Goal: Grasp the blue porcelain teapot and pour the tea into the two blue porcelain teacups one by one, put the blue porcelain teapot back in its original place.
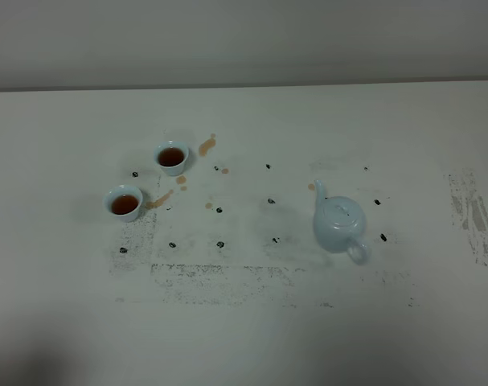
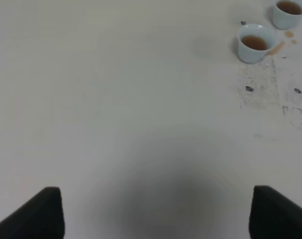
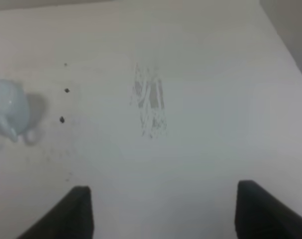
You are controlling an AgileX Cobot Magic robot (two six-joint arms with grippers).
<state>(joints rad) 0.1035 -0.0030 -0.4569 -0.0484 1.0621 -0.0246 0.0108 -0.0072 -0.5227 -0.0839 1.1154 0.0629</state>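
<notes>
The pale-blue teapot (image 1: 338, 223) stands upright on the white table, right of centre, spout pointing away and handle toward the front; its edge shows in the right wrist view (image 3: 7, 110). Two small pale-blue teacups stand at the left, both holding brown tea: one further back (image 1: 171, 158) and one nearer the left front (image 1: 125, 203). They also show in the left wrist view (image 2: 289, 13) (image 2: 255, 43). Neither arm shows in the exterior high view. My left gripper (image 2: 155, 214) is open and empty over bare table. My right gripper (image 3: 163, 211) is open and empty, away from the teapot.
Brown tea spills (image 1: 207, 145) lie on the table next to the cups. Small black marks (image 1: 219, 210) dot the middle of the table. Scuffed grey patches lie along the front (image 1: 219, 277) and at the right (image 1: 473, 215). The table's back edge (image 1: 244, 85) meets a wall.
</notes>
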